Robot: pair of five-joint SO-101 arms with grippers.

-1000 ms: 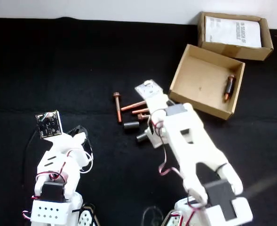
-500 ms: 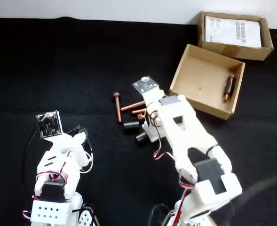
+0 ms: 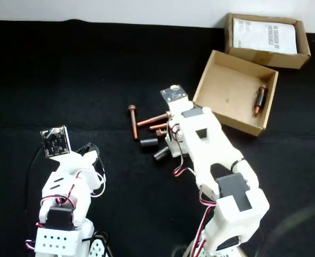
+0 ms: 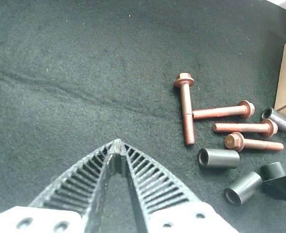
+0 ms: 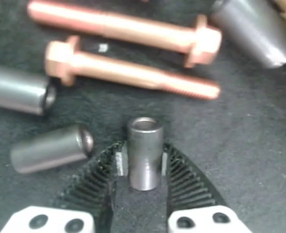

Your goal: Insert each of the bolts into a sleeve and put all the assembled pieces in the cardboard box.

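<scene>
Right gripper [image 5: 142, 158] pinches a short grey sleeve [image 5: 144, 133] between its two ribbed fingers [image 5: 100, 177]. The sleeve stands up on end on the black worktop [image 3: 66, 69], with its open hole showing. It is near the cardboard box [image 3: 229, 93], in the little pile beside the box.

Four copper bolts [image 4: 185, 107] lie loose in that pile, most of them nearer the box than the held sleeve. Three more sleeves [image 4: 218, 158] lie on their sides among them. One lies right by the box wall. Inside the box, by its right wall, rests one assembled piece [image 3: 260, 100], a bolt with a sleeve on it.

Left gripper [image 4: 116, 148] is pressed together and holds nothing. It hangs over bare worktop, well apart from the box, with the pile between it and the box.

I think the sleeve is hard metal, smooth and round. It will not bend or break, but it could slip out or roll away. A good place to hold it is around its middle, so both ends are free for a bolt. The bolts look hard and a bit heavy for their size, and they can roll too. It is best to take a bolt by the smooth part near its head, so the thin end can go into the hole.
</scene>
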